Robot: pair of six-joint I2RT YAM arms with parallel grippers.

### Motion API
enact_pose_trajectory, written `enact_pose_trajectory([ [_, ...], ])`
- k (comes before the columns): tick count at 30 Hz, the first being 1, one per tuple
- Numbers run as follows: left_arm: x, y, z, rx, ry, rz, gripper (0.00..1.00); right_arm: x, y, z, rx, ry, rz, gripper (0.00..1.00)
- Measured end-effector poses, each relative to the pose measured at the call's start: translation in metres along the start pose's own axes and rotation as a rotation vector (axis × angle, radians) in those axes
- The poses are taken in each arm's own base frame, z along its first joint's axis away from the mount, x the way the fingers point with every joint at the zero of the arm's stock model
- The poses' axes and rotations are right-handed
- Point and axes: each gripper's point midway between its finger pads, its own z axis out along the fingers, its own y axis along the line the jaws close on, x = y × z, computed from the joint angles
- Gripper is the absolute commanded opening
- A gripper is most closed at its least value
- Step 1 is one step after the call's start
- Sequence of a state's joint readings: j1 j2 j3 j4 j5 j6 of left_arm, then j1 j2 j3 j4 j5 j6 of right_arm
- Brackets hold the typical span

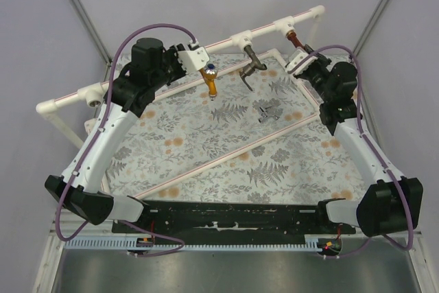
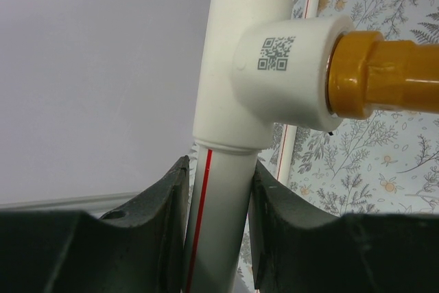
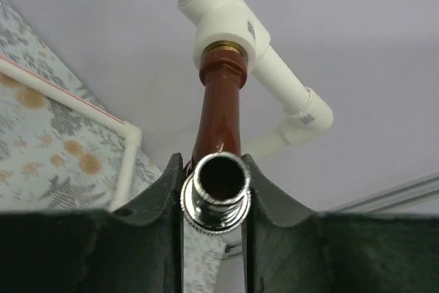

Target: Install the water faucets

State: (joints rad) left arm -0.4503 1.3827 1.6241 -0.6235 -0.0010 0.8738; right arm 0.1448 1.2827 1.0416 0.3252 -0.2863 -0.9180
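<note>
My right gripper (image 1: 300, 55) (image 3: 214, 193) is shut on the reddish-brown faucet (image 1: 293, 38) (image 3: 221, 111), near its silver spout end. The faucet's threaded end sits in a T-fitting (image 3: 223, 29) of the white pipe frame (image 1: 137, 77). My left gripper (image 1: 186, 57) (image 2: 218, 200) is shut on the white pipe (image 2: 212, 224) just below another T-fitting (image 2: 274, 66). That fitting holds the golden-orange faucet (image 1: 210, 80) (image 2: 391, 77). A dark grey faucet (image 1: 252, 63) hangs from the middle fitting. A silver faucet (image 1: 267, 111) lies loose on the mat.
The floral mat (image 1: 206, 142) covers the table inside a low white pipe border (image 1: 226, 156). An open T-fitting (image 1: 92, 94) sits at the frame's left end. Grey walls close in the back and sides.
</note>
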Motion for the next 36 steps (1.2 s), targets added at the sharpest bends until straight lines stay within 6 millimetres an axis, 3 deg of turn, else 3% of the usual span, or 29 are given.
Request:
enact_pose_trajectory([
  [3,0.0,0.0,0.0,-0.001,0.0,0.0,0.02,-0.002,-0.001,0.0,0.025,-0.005,0.16,0.13],
  [5,0.0,0.0,0.0,-0.002,-0.001,0.0,0.02,-0.004,0.0,0.001,0.056,0.0,0.371,0.11],
  [8,0.0,0.001,0.0,-0.002,-0.001,0.0,0.02,-0.005,0.005,0.001,0.12,0.013,0.779,0.08],
  [13,-0.001,0.001,0.0,-0.005,-0.003,0.0,0.02,-0.015,0.011,0.004,0.247,-0.042,1.612,0.08],
  [16,0.0,0.003,0.002,-0.014,0.002,0.0,0.02,-0.021,0.009,0.011,0.287,-0.149,2.072,0.25],
  [19,0.002,0.006,0.005,-0.027,0.007,-0.002,0.02,-0.026,0.003,0.017,0.265,-0.259,2.34,0.48],
  [22,0.002,0.002,0.003,-0.009,0.009,-0.001,0.02,-0.025,-0.006,0.016,0.286,-0.319,2.415,0.68],
  [23,0.0,0.001,0.001,-0.006,0.0,0.0,0.02,-0.019,-0.011,0.014,0.317,-0.336,2.412,0.78],
  [24,-0.002,0.0,0.0,0.0,-0.004,0.001,0.02,-0.012,-0.014,0.011,0.344,-0.347,2.397,0.96],
  [31,-0.004,-0.003,0.0,0.009,-0.011,0.003,0.02,0.03,-0.015,-0.036,0.484,-0.277,2.167,0.98],
  [36,-0.004,-0.002,-0.001,0.01,-0.007,0.003,0.03,0.026,-0.024,-0.071,0.49,-0.137,1.742,0.98],
])
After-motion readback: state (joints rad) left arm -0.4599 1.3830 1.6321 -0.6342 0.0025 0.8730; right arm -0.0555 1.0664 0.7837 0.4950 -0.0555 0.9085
